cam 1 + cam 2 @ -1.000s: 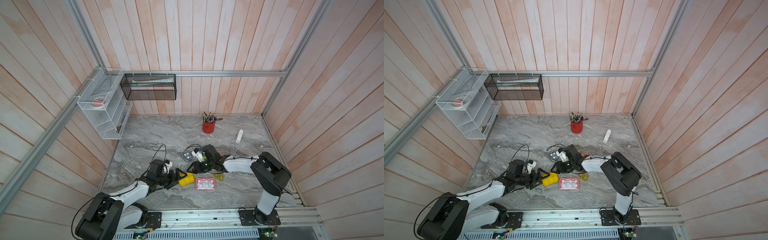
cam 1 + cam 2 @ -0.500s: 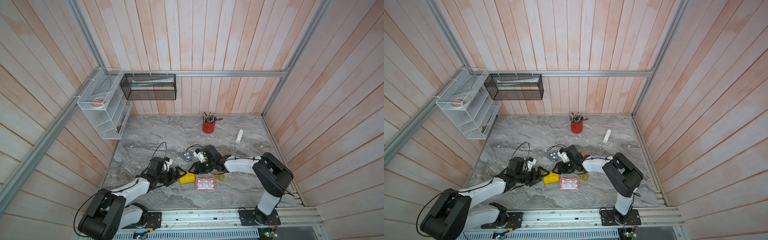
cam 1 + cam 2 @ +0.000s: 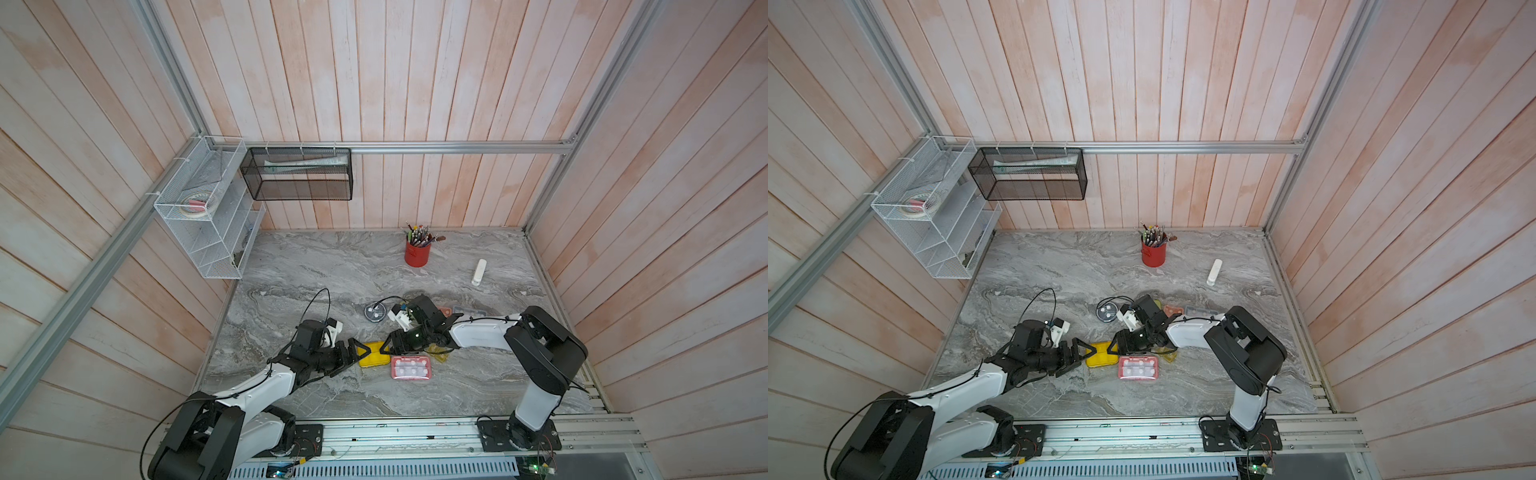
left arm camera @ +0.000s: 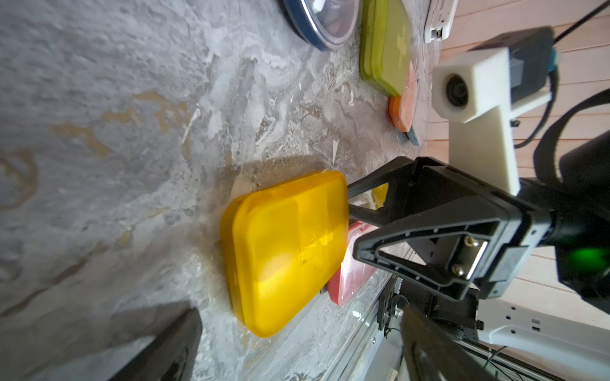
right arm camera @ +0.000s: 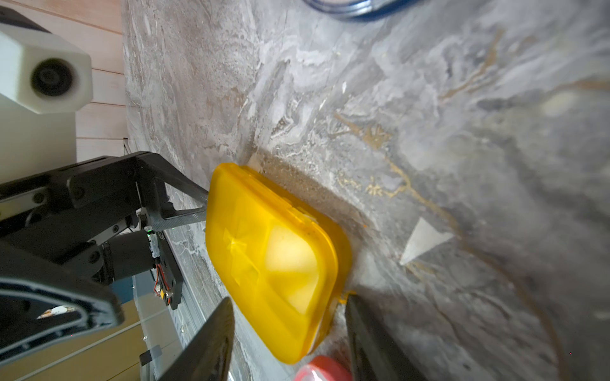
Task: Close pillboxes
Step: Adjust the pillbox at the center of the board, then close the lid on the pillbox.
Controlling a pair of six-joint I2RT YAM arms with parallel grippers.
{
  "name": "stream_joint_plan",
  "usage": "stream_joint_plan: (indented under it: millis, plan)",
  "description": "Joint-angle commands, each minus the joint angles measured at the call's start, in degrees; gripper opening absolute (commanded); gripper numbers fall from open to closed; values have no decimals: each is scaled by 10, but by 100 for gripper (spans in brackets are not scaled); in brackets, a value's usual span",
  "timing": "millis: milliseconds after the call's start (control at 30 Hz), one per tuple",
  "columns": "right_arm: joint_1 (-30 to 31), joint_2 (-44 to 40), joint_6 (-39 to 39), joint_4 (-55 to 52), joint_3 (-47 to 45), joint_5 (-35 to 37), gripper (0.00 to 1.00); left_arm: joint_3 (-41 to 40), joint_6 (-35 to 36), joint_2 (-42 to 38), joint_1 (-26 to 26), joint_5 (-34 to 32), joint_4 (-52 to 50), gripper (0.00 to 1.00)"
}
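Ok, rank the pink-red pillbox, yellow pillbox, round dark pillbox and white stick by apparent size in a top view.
1. pink-red pillbox
2. yellow pillbox, close behind; its ends are partly covered, so that order is unsure
3. round dark pillbox
4. white stick: long but slim, least area

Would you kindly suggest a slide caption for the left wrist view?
Yellow pillbox, lid down, on the marble table, with the right gripper at its edge.

A robot lab's test cell: two arms [image 3: 266, 386] bolted to a rail [image 3: 395, 434] at a marble-look table [image 3: 324, 266], boxed in by plank walls [image 3: 374, 75] on an aluminium frame [image 3: 457, 146], with wire racks [image 3: 199, 232].
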Motion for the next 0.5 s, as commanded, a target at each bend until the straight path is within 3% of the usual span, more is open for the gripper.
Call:
stream_joint_plan:
  millis: [0,167,467]
  plan:
    - [12,13,13,16,-5,-27,56,-24,-12,17,1,-9,-12,96]
    - [26,32,26,31,13,-27,56,-25,-15,15,1,-9,-11,95]
    - [26,34,13,10,19,-9,56,0,48,4,1,-68,-103,94]
